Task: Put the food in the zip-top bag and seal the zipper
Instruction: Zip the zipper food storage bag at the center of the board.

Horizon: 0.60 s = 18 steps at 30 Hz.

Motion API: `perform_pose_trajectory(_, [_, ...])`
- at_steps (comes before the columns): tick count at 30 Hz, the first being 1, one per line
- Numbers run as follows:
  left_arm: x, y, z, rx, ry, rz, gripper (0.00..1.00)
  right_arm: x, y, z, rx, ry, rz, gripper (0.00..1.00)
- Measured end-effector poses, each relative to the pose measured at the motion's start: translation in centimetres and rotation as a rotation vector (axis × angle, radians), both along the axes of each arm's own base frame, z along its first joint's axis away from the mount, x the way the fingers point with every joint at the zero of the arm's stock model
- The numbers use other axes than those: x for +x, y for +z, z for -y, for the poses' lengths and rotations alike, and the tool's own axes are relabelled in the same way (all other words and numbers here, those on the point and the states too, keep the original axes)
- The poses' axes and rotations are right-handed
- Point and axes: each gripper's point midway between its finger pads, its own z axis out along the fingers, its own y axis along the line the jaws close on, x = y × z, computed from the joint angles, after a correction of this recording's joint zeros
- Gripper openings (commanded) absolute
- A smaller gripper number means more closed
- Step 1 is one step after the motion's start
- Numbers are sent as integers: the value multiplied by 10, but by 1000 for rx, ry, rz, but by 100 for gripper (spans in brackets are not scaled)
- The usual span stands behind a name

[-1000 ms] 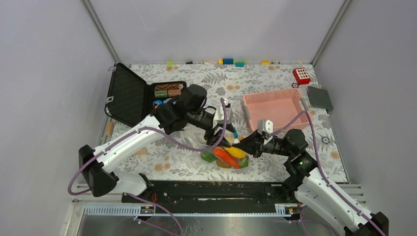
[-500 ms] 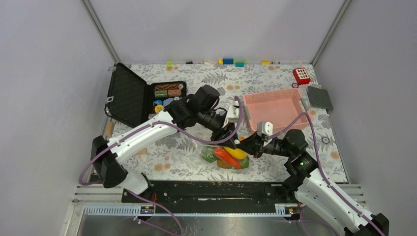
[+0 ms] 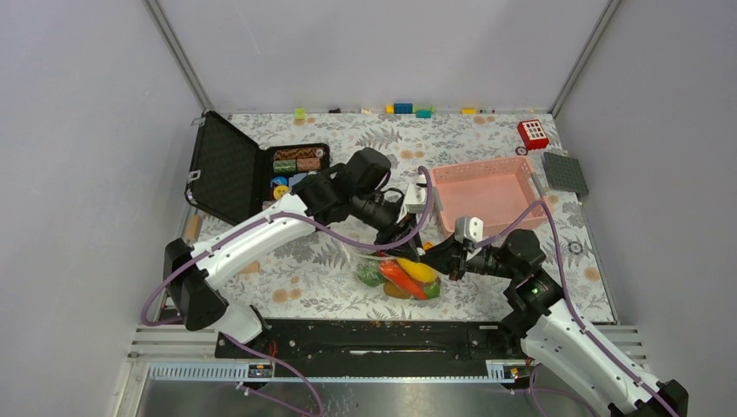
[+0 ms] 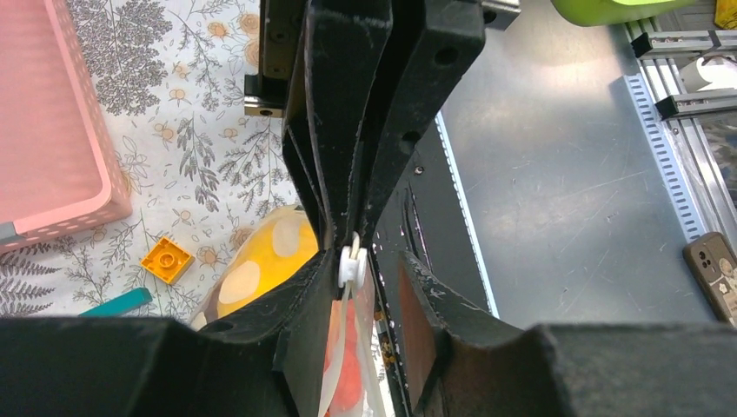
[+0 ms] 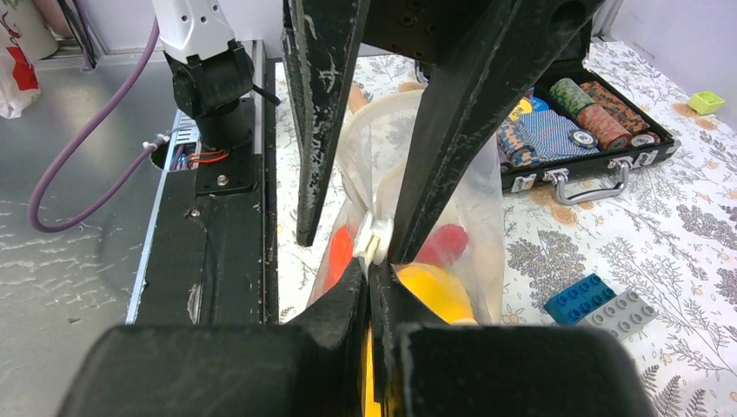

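The clear zip-top bag point(image 3: 402, 275) lies near the table's front with food inside: a yellow banana point(image 3: 418, 270), an orange carrot point(image 3: 400, 277) and a green pepper point(image 3: 368, 275). My right gripper point(image 3: 432, 258) is shut on the zipper's edge point(image 5: 372, 269), just behind the white slider point(image 5: 375, 239). My left gripper point(image 3: 405, 241) faces it from the other side. Its jaws straddle the same edge point(image 4: 369, 261). The strip and slider point(image 4: 350, 266) rest against one finger point(image 4: 300, 339), and the other finger point(image 4: 426, 321) stands off with a gap.
A pink basket point(image 3: 478, 165) stands behind the right arm. An open black case point(image 3: 228, 169) with rolls is at the back left. Loose bricks point(image 3: 402, 108) line the far edge, with a red one point(image 3: 533, 134) and a grey plate point(image 3: 565, 172) at the right. An orange brick point(image 4: 166, 260) lies near the bag.
My left arm has swung right to the bag's top edge and its jaws have narrowed around the zipper strip. The right gripper has kept its grip in place.
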Motion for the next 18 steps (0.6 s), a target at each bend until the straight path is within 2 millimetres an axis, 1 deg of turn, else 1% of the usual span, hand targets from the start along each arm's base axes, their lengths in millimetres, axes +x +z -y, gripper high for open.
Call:
perform_pose_trajectory(3, [-2, 3, 2, -1, -3, -3, 31, 0, -1, 0, -2, -2, -1, 0])
perform_pose_trajectory(10, [-2, -1, 4, 16, 3, 4, 22, -1, -1, 1, -5, -2, -6, 0])
perform_pose_trajectory(16, [-2, -1, 5, 24, 11, 17, 22, -3, 0, 2, -1, -3, -5, 0])
perform_pose_trajectory(18, [-2, -1, 5, 25, 12, 20, 20, -4, 1, 3, 1, -3, -8, 0])
